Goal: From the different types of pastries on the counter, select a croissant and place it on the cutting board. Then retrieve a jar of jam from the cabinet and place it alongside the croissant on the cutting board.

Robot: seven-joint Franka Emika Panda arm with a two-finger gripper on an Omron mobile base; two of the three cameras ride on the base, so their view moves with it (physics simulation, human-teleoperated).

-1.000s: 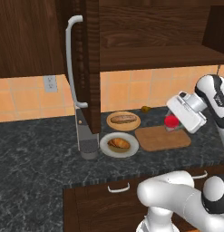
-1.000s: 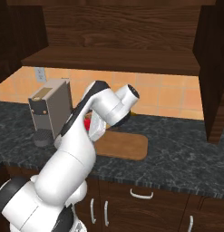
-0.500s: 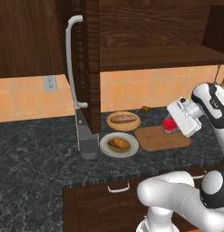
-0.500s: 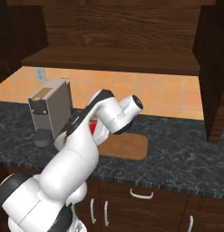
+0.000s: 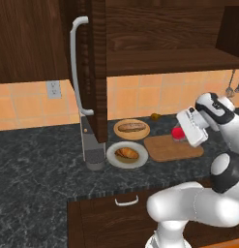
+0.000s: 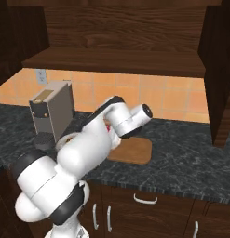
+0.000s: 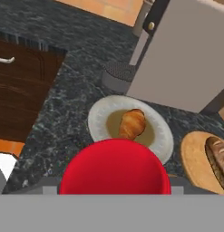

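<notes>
The jar of jam [image 5: 177,132], red lid up, hangs just above the middle-to-back part of the cutting board [image 5: 164,150], with my gripper [image 5: 181,134] shut on it. From the hand view its red lid [image 7: 115,168] fills the lower middle. The croissant [image 5: 126,154] lies on a round pale plate [image 5: 112,156] left of the board, also seen as croissant [image 7: 132,123] on the plate [image 7: 97,118]. The longer roll [image 5: 132,127] rests on a round tan plate [image 5: 145,131] behind it. The cabinet door [image 5: 94,63] stands open with its white handle [image 5: 75,68].
A grey coffee machine [image 6: 52,111] stands on the counter [image 5: 38,160] left of the plates, close to the pale plate [image 7: 186,59]. Below the counter edge are dark drawers with white handles [image 5: 126,200]. The open cabinet shelf [image 5: 169,60] overhangs the board.
My gripper has sunk a little with the jar, closer to the cutting board. The plates, pastries and board have stayed put.
</notes>
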